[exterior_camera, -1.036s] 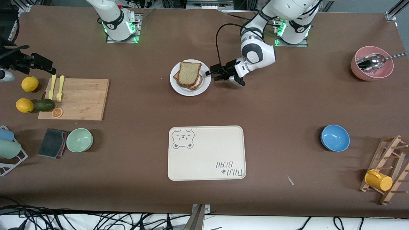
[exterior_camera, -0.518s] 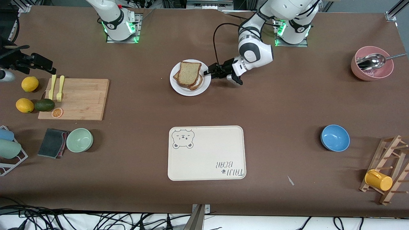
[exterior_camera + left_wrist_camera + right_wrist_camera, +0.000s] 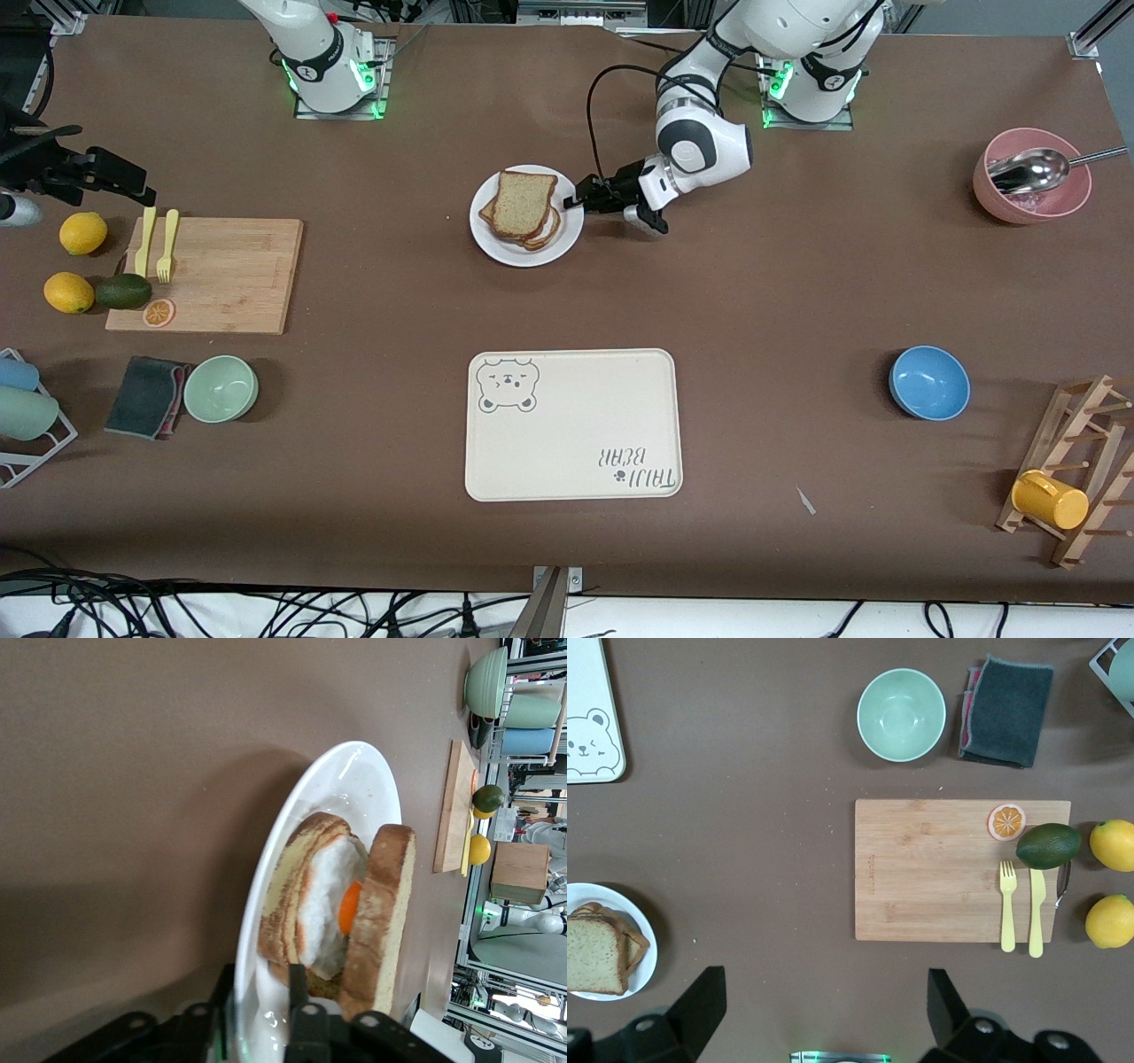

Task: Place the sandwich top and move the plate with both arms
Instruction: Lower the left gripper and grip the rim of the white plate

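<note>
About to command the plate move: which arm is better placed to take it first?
Left. The left gripper is already closing on the plate rim, sandwich top in place. The right gripper hangs open, high over the table.

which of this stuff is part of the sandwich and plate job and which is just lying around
Job:
- sandwich top, already on the stack
- plate
- left gripper, closing on the plate's rim
- right gripper, open, waiting above the table

Lying about:
- tray
- cutting board
- lemons
- avocado
- green bowl
- blue bowl
- pink bowl
- yellow cup
</note>
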`<act>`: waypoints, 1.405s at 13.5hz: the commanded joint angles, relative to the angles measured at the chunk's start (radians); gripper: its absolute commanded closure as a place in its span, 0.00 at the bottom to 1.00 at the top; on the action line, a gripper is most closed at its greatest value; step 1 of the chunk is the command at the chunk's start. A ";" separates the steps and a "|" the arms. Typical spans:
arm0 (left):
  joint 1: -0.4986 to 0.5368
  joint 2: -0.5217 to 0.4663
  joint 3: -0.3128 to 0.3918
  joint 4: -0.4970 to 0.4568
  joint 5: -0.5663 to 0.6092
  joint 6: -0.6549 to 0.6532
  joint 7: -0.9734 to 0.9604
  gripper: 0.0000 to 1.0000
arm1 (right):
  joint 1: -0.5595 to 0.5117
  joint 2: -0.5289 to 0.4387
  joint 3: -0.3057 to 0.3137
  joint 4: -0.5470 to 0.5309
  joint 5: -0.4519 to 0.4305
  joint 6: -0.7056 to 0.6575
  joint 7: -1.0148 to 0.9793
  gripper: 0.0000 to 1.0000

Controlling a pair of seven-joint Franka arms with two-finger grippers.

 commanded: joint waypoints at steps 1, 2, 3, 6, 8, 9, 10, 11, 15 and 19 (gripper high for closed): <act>-0.006 0.032 0.002 0.031 -0.048 0.012 0.071 0.83 | -0.010 0.001 0.009 0.015 0.002 -0.018 -0.005 0.00; -0.006 0.038 0.002 0.033 -0.050 0.012 0.081 0.85 | -0.010 0.001 0.009 0.012 0.002 -0.018 -0.005 0.00; -0.004 0.040 0.004 0.033 -0.050 0.012 0.089 0.88 | -0.010 0.001 0.009 0.013 0.002 -0.018 -0.005 0.00; 0.003 0.040 0.004 0.033 -0.050 0.012 0.092 1.00 | -0.010 0.001 0.009 0.015 0.001 -0.018 -0.005 0.00; 0.005 0.040 0.004 0.033 -0.050 0.010 0.092 1.00 | -0.010 0.001 0.009 0.015 0.002 -0.018 -0.005 0.00; 0.005 0.040 0.004 0.033 -0.050 0.012 0.092 1.00 | -0.010 0.001 0.009 0.015 0.002 -0.018 -0.005 0.00; 0.006 0.040 0.004 0.033 -0.050 0.010 0.092 1.00 | -0.010 0.001 0.009 0.015 0.002 -0.018 -0.005 0.00; 0.006 0.040 0.004 0.033 -0.050 0.010 0.094 1.00 | -0.010 0.001 0.009 0.015 0.001 -0.018 -0.005 0.00; 0.049 0.029 0.001 0.033 -0.050 0.005 0.101 1.00 | -0.010 0.001 0.009 0.015 0.002 -0.018 -0.005 0.00; 0.077 0.020 -0.004 0.033 -0.048 0.001 0.102 1.00 | -0.010 0.001 0.009 0.015 0.002 -0.018 -0.005 0.00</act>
